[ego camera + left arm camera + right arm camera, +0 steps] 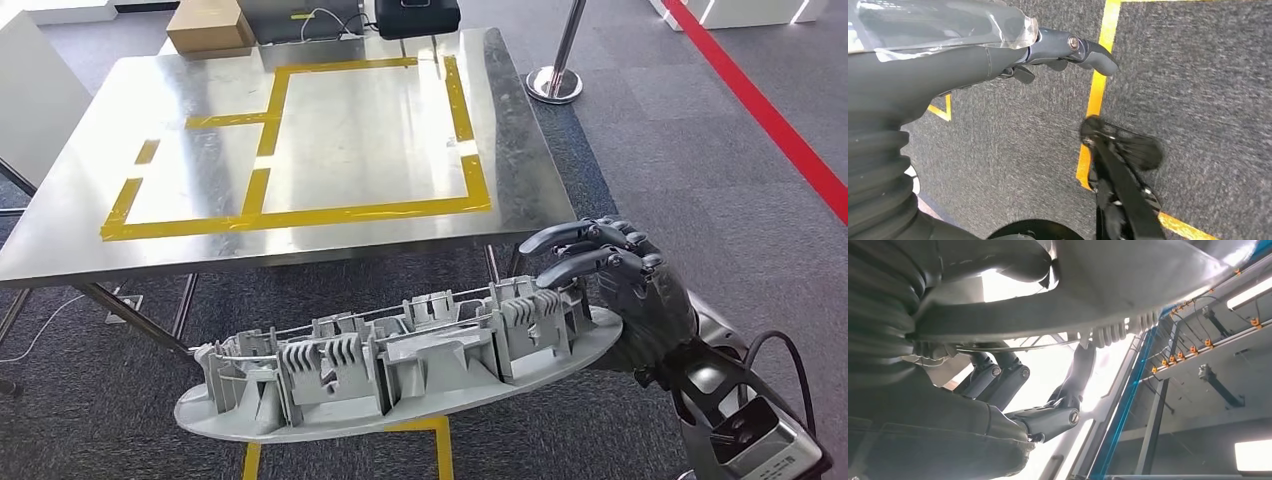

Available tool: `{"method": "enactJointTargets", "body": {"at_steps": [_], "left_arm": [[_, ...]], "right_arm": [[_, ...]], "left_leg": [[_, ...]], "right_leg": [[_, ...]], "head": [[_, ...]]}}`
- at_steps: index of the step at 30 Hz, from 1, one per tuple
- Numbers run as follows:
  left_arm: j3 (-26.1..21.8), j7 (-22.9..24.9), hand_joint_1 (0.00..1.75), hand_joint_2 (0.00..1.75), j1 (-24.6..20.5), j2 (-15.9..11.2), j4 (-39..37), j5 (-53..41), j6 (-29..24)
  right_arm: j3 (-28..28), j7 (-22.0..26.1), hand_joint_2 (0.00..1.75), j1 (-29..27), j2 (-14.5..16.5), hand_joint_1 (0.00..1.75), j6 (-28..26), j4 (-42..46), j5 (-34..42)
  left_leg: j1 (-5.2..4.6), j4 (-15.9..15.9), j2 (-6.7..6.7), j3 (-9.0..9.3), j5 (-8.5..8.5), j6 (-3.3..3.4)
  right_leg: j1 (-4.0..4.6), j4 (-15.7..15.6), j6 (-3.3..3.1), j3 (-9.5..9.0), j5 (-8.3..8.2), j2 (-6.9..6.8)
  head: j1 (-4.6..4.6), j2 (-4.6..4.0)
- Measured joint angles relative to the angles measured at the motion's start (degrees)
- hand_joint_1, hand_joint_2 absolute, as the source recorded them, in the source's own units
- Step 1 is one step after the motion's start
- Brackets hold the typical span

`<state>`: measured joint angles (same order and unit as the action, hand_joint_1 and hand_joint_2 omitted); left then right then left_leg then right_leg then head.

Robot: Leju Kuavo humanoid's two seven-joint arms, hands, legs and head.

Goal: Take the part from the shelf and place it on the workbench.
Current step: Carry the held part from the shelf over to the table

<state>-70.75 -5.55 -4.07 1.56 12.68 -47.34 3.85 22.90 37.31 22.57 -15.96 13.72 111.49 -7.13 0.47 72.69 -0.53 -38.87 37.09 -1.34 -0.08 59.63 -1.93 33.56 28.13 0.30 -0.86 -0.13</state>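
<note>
The part (390, 365) is a long grey plastic panel with ribs and clips on its upper face. It hangs level above the carpet, in front of the workbench's near edge. My right hand (620, 290) grips its right end, fingers curled over the top edge. In the right wrist view the part's smooth underside (1128, 285) lies across the dark fingers (998, 375). The workbench (350, 140) is a steel table marked with yellow tape rectangles. My left hand (1068, 50) hangs over the carpet and holds nothing.
A cardboard box (210, 25) and a black device (418, 15) sit at the table's far edge. A stanchion base (553, 83) stands right of the table, and a red floor line (770, 110) runs beyond it. Yellow tape (440, 450) marks the carpet below the part.
</note>
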Motion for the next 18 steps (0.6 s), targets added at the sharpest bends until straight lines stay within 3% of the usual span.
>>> {"method": "enactJointTargets", "body": {"at_steps": [2,3,4,7,9,10,13,14,15,16,18], "left_arm": [[0.00,0.00,0.00,1.75,0.02,-0.04,0.00,0.00,0.00],[0.00,0.00,0.00,1.75,0.01,-0.13,-0.02,-0.02,0.02],[0.00,0.00,0.00,1.75,0.01,-0.27,-0.02,-0.03,0.03],[0.00,0.00,0.00,1.75,0.16,-0.63,-0.01,-0.07,0.05],[0.00,-0.03,0.00,1.75,0.20,-0.71,-0.01,-0.11,0.10],[0.00,-0.05,0.00,1.75,0.14,-0.73,-0.01,-0.14,0.16],[0.01,-0.11,0.00,1.75,0.03,-0.69,-0.01,-0.26,0.31],[0.02,-0.11,0.00,1.75,0.04,-0.64,-0.02,-0.28,0.32],[0.02,-0.11,0.00,1.75,0.05,-0.57,-0.02,-0.28,0.34],[0.02,-0.11,0.00,1.75,0.05,-0.51,-0.03,-0.28,0.36],[0.01,-0.11,0.00,1.75,0.04,-0.51,-0.02,-0.28,0.37]], "right_arm": [[-0.03,0.33,1.75,-0.21,-0.09,1.75,-0.10,-0.01,0.00],[-0.06,0.52,1.75,-0.25,-0.15,1.75,-0.16,-0.05,0.00],[-0.10,0.70,1.75,-0.32,-0.22,1.75,-0.24,-0.10,0.03],[-0.33,1.05,1.75,-0.71,-0.50,1.75,-0.40,-0.18,0.10],[-0.59,1.15,1.75,-0.86,-0.76,1.75,-0.42,-0.13,0.11],[-0.72,1.19,1.75,-0.88,-0.89,1.75,-0.43,-0.12,0.13],[-0.87,1.23,1.75,-0.98,-1.03,1.75,-0.51,-0.13,0.16],[-0.87,1.22,1.75,-1.08,-1.06,1.75,-0.52,-0.14,0.14],[-0.87,1.22,1.75,-1.16,-1.10,1.75,-0.52,-0.15,0.11],[-0.88,1.22,1.75,-1.22,-1.14,1.75,-0.52,-0.15,0.09],[-0.88,1.22,1.75,-1.25,-1.17,1.75,-0.52,-0.17,0.09]], "left_leg": [[-0.41,-6.48,0.00,0.90,-5.88,0.93],[-0.73,-9.58,0.01,1.58,-8.12,1.57],[-1.07,-12.07,0.01,2.16,-9.33,2.11],[-1.49,-14.00,-0.06,2.95,-9.72,2.85],[-1.03,-14.79,0.02,3.98,-10.15,3.14],[-0.70,-15.20,0.09,4.59,-10.09,3.28],[-0.25,-15.49,0.17,5.83,-9.25,3.41],[-0.16,-15.49,0.14,6.17,-8.90,3.30],[-0.05,-15.48,0.09,6.60,-8.52,3.14],[0.10,-15.46,0.02,7.15,-8.11,2.92],[0.28,-15.39,-0.12,8.23,-7.11,2.22]], "right_leg": [[0.25,-0.06,-0.04,-1.26,1.02,0.06],[0.36,-0.12,0.02,-1.79,1.43,0.09],[0.35,-0.16,0.18,-2.02,1.76,0.13],[0.23,-0.41,1.08,-2.24,2.39,0.31],[0.32,0.35,1.65,-2.31,3.20,0.27],[0.32,2.15,1.99,-1.57,4.08,0.24],[-0.27,12.67,3.10,4.66,7.50,0.18],[-0.48,14.99,3.38,6.54,7.56,0.16],[-0.65,15.29,3.59,7.44,6.52,0.13],[-0.81,13.27,3.75,7.12,4.42,0.09],[-1.07,5.58,4.18,4.25,-0.31,-0.15]], "head": [[0.02,0.00],[0.17,0.00],[0.27,0.00],[0.32,0.00],[0.37,0.00],[0.42,0.00],[0.54,0.00],[0.54,0.00],[0.54,0.00],[0.54,0.00],[0.63,0.00]]}}
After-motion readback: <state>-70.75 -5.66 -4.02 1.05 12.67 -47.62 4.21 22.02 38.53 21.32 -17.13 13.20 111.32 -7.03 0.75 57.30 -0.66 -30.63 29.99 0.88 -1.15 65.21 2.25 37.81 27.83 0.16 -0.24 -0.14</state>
